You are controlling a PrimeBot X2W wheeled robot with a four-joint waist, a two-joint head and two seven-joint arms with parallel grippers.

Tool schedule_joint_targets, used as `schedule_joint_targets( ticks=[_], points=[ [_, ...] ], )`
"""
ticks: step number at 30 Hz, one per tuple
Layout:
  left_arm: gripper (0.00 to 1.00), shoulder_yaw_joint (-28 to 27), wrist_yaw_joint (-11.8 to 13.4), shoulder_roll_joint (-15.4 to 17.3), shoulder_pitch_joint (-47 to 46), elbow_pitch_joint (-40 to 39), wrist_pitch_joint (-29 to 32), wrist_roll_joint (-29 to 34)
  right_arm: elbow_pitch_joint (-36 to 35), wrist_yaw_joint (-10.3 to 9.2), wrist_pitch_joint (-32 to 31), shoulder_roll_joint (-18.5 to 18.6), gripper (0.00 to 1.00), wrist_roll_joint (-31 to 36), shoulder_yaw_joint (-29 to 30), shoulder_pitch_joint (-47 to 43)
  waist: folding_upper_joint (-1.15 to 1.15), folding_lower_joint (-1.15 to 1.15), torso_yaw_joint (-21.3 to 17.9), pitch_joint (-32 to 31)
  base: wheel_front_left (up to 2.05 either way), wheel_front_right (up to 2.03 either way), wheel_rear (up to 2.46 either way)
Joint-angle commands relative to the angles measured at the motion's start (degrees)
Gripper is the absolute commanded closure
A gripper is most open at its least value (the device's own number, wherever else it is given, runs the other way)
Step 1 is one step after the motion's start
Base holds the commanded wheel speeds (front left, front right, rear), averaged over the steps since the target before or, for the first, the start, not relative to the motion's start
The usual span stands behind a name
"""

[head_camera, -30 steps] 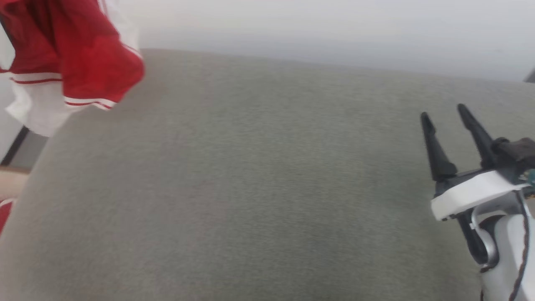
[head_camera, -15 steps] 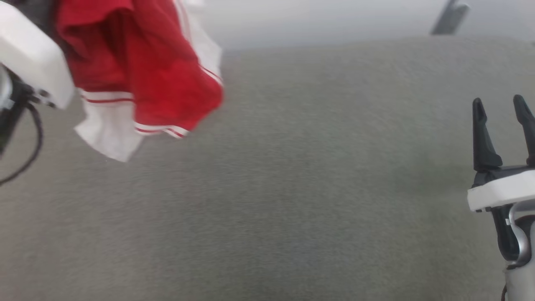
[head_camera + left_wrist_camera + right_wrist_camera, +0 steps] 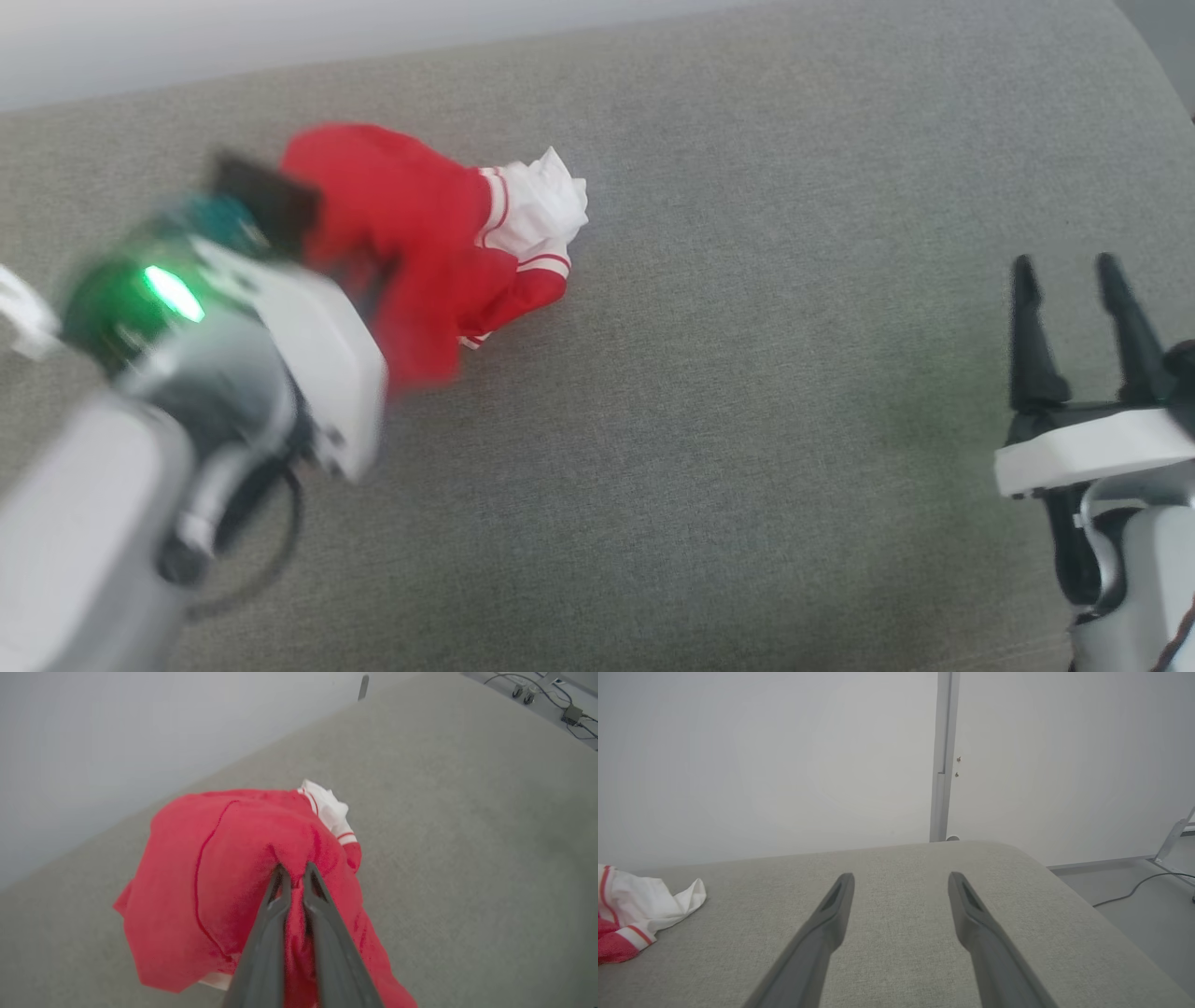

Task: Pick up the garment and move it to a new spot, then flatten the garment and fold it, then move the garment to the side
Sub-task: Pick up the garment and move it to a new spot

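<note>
On grey woven surface, crumpled soft red garment in left gripper

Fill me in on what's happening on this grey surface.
The robot is handling a red and white garment on a grey padded surface. Its left gripper has its two fingers pinched shut on a fold of the red cloth. The garment sits in a crumpled heap near the far side of the surface, not yet flattened or folded. The right gripper is open and holds nothing, hovering well off to the right of the garment.
</note>
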State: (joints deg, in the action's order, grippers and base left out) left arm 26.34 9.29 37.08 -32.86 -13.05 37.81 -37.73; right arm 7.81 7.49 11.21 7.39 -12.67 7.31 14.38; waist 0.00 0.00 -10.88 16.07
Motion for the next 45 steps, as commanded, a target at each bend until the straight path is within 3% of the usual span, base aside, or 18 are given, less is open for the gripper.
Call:
schedule_joint_targets(
  ticks=[1, 7, 20, 22, 23, 24, 32, 39, 45],
  points=[
    [1.0, 1.22, -0.02, -0.87, 2.31, 1.14, 0.09, -0.41, 0.69, 0.0, 0.73, -0.17, 0.0, -0.06, -0.65, 0.41, 0.0, 0.0, -0.13, 0.26, 0.0, 0.0, 0.0],
    [1.0, 5.38, -0.68, -3.73, 7.77, 7.31, -0.58, -1.61, 2.63, 0.0, 1.37, -0.47, 0.0, -0.31, -2.74, 1.28, 0.0, 0.0, -0.03, 0.57, 0.0, 0.0, 0.0],
    [1.0, 10.89, -5.6, -9.95, 9.68, 27.82, -4.47, -2.91, 6.26, 0.0, 2.26, 0.36, 0.0, -0.92, -5.85, 2.54, 0.0, 0.0, 1.06, -0.44, 0.0, 0.0, 0.0],
    [0.71, 11.06, -6.8, -11.08, 9.33, 29.75, -5.7, -3.27, 6.61, 0.0, 2.33, 0.56, 0.0, -1.09, -6.07, 2.76, 0.0, 0.0, 1.35, -0.92, 0.0, 0.0, 0.0],
    [0.05, 11.01, -7.22, -11.48, 8.84, 30.59, -6.14, -3.33, 6.69, 0.0, 2.34, 0.69, 0.0, -1.07, -6.17, 2.8, 0.0, 0.0, 1.52, -1.21, 0.0, 0.0, 0.0],
    [0.0, 11.09, -7.64, -11.71, 8.45, 31.26, -6.54, -3.42, 6.81, 0.0, 2.37, 0.85, 0.0, -1.12, -6.11, 2.76, 0.0, 0.0, 1.78, -1.63, 0.0, 0.0, 0.0],
    [0.0, 8.98, -9.77, -10.95, 5.64, 28.98, -11.64, -2.79, 7.48, 0.0, 1.72, 2.25, 0.0, -1.36, -6.18, 1.1, 0.0, 0.0, 4.19, -5.95, 0.0, 0.0, 0.0],
    [0.0, 5.37, -8.96, -7.66, 8.17, 23.11, -18.98, -2.44, 6.82, 0.0, 1.0, 2.91, 0.0, -1.87, -5.86, -0.72, 0.0, 0.0, 6.78, -9.85, 0.0, 0.0, 0.0],
    [0.0, 0.0, -7.16, -4.22, 12.98, 19.06, -28.7, -2.31, 6.08, 0.0, 0.28, 3.26, 0.0, -1.84, -4.94, -2.64, 0.0, 0.0, 9.01, -12.19, 0.0, 0.0, 0.0]
  ],
)
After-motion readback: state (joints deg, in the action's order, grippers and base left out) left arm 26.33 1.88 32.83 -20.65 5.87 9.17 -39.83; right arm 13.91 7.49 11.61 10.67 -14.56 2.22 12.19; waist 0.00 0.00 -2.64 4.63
